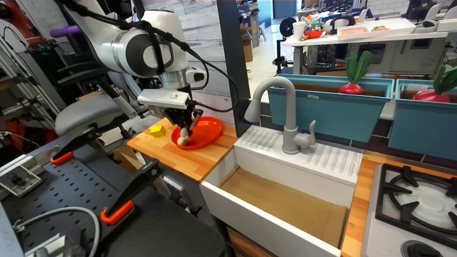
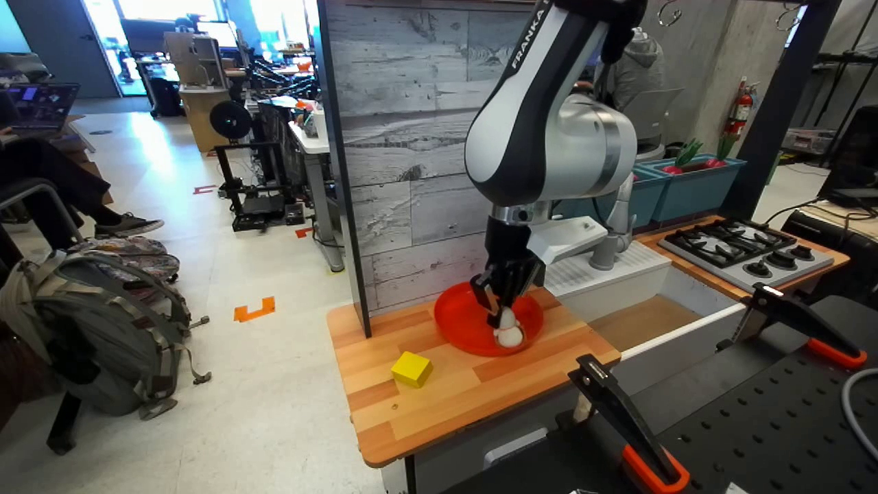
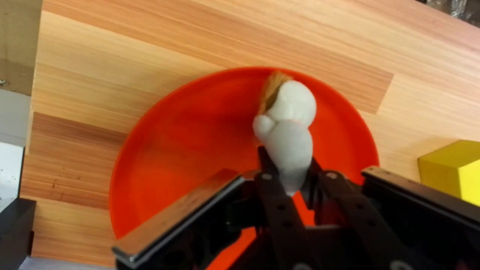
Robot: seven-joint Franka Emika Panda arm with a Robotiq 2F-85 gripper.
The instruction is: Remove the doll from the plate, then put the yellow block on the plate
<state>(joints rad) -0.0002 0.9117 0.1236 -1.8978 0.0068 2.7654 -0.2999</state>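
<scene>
The cream-white doll, with a small orange-brown part, shows in both exterior views and in the wrist view. It is over the near part of the round red-orange plate; I cannot tell whether it touches the plate. My gripper points down over the plate, its fingers closed on both sides of the doll's narrow end. The yellow block lies on the wooden counter beside the plate, apart from it.
The wooden counter ends at the white sink with its grey faucet. A grey plank wall stands behind the plate. Black clamps with orange ends sit on the dark table nearby. A stove lies beyond the sink.
</scene>
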